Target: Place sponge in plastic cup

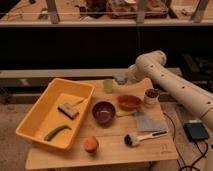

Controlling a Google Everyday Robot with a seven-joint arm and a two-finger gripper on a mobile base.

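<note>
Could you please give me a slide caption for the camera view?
Robot gripper holds the sponge just beside the plastic cup at the wooden table's far edge.

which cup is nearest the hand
The pale green plastic cup: the hand, shut on the sponge, is just beside it. The white cup with dark contents and the orange cup stand farther off.
</note>
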